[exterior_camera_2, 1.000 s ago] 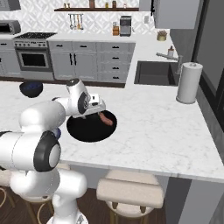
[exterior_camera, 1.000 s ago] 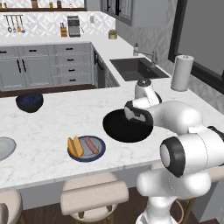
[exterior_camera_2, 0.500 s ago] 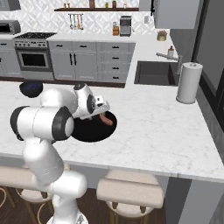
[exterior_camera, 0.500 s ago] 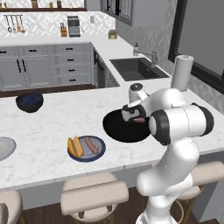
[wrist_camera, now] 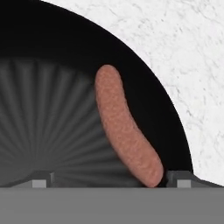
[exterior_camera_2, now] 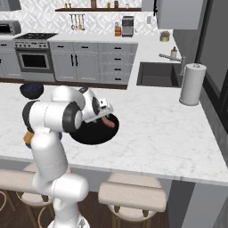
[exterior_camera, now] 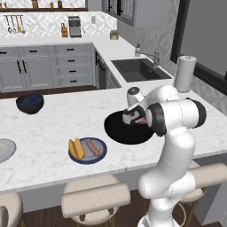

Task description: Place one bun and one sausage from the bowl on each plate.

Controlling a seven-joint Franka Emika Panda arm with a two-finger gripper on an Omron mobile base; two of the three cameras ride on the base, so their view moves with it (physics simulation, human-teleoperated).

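1. You have the gripper [exterior_camera: 133, 118] low over the black bowl [exterior_camera: 119, 133] on the marble counter [exterior_camera: 53, 128], at the bowl's far right side as the left base view shows it.
2. Your gripper's jaws are spread wide; nothing is pinched between them. In the hand view the two fingertips [wrist_camera: 40, 181] sit at the bottom edge, well apart.
3. The sausage [wrist_camera: 126, 127] lies inside the bowl [wrist_camera: 43, 109] near its rim, running from the upper middle of the hand view down toward the right fingertip. Its lower end comes just beside that tip; you cannot tell whether they touch.
4. From the right base view you see the same sausage [exterior_camera_2: 107, 121] poking out past the gripper [exterior_camera_2: 105, 116] on the bowl's [exterior_camera_2: 91, 135] far side.
5. The dark blue plate [exterior_camera: 98, 156] sits to the left of the bowl, near the counter's front edge, with a bun [exterior_camera: 76, 149] and a second sausage [exterior_camera: 92, 146] side by side on it.
6. The light grey plate [exterior_camera: 4, 150] lies at the far left edge, partly cut off.
7. A smaller dark blue bowl [exterior_camera: 30, 103] stands further back on the counter.
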